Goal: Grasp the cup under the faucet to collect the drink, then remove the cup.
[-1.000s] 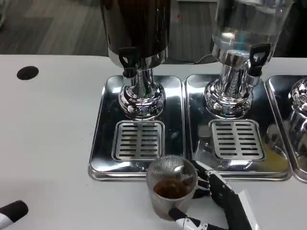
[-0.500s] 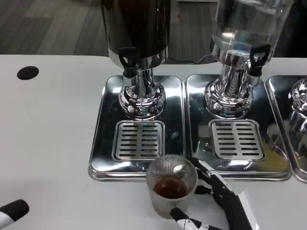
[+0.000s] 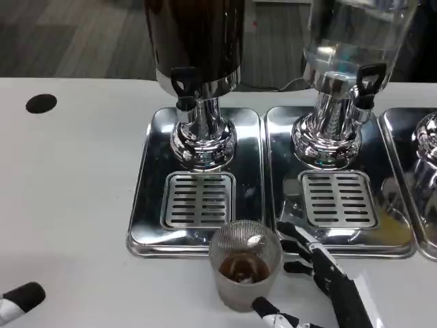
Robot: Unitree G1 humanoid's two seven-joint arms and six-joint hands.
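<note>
Right hand [image 3: 321, 287] cut by bottom edge; left hand [image 3: 20, 301] mostly off frame; dispenser [image 3: 194, 41] top cropped.

One head view looks steeply down and forward at the white table [image 3: 68, 205] from close above. Dispensers [image 3: 198, 75] fill the frame's top; floor shows beyond.

We cannot read any words, numbers, labels or signs here. The cup [image 3: 244, 265] has only ribbed lines on its side, no writing. The dark drink dispenser [image 3: 194, 51] and the clear drink dispenser [image 3: 355, 41] show no name or brand that we can make out. The shiny trays [image 3: 147, 178] and the white table [image 3: 68, 191] are plain too. The black round spot [image 3: 41, 103] on the table is just a spot, with no letters on it.
</note>
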